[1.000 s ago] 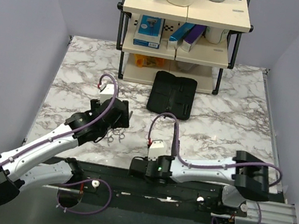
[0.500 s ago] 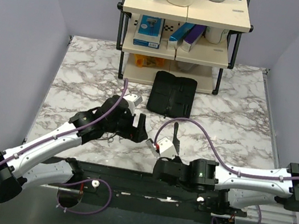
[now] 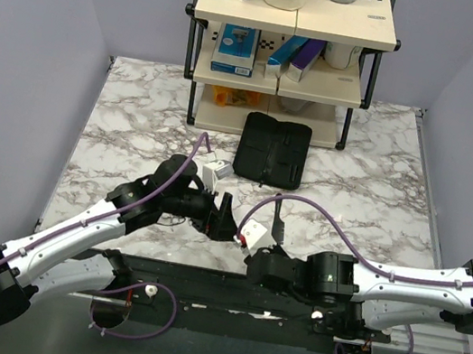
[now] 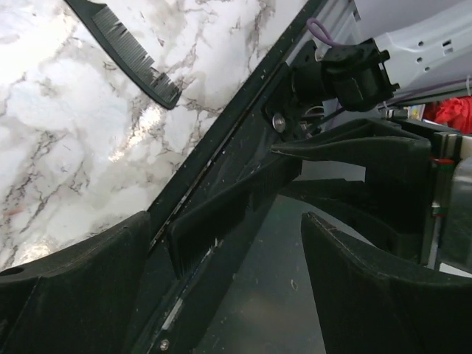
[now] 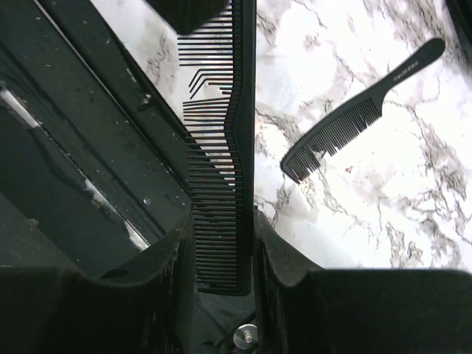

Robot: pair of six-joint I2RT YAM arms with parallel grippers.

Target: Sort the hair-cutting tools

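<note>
Hair-cutting tools, top view: handled comb (image 3: 277,216) lies flat on the marble bench (image 3: 136,123) near the front edge, its handle end almost reaching the black pouch (image 3: 271,151) by the shelf rack (image 3: 285,57). Left fingers (image 3: 225,218) sit just left of it. Right arm (image 3: 381,290) comes in along the front edge and its wrist is just beside them. Can't make out the second comb from here.

Left wrist: left fingers (image 4: 81,287) wide apart, gripping nothing. Wide comb (image 4: 236,199) runs across the gap over the dark front rail, clear of both pads. Handled comb (image 4: 125,44) on the marble, top left.

Right wrist: right fingers (image 5: 158,287) clamped on the near end of the wide comb (image 5: 221,184), teeth facing left. Handled comb (image 5: 361,118) on the marble to the right, apart from it.
</note>
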